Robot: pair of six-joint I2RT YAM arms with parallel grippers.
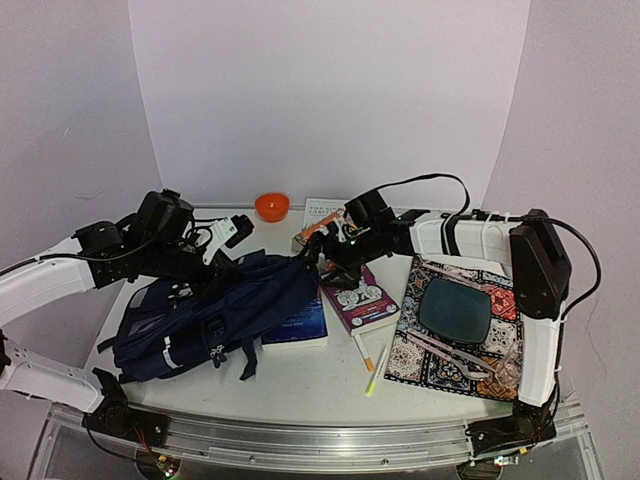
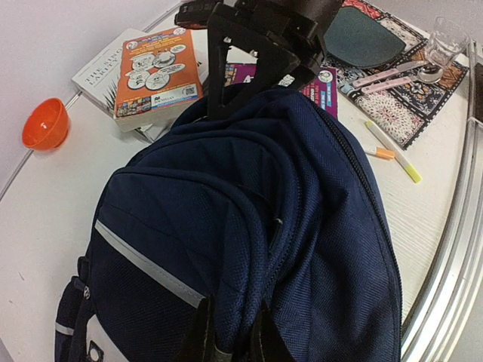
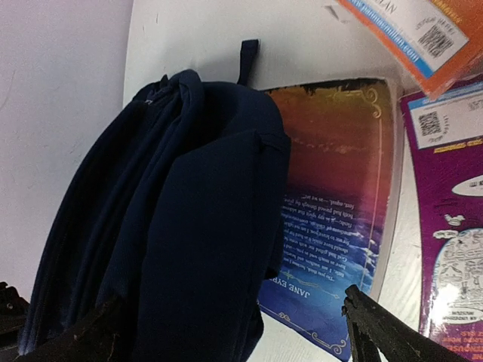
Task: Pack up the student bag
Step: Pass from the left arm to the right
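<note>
Where it bulges, the student bag [image 2: 249, 226] shows woven navy fabric.

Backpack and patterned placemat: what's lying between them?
In the top view: a dark-blue book partly under the backpack, a purple book, and two pens before the placemat.

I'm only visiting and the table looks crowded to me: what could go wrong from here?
The student bag lies over part of the blue book, so tugging the fabric could drag that book along. The right gripper hangs open at the bag's edge, close to the purple book, and might nudge it. The glass stands beside the right arm's upright link; a swing there could tip it.
</note>
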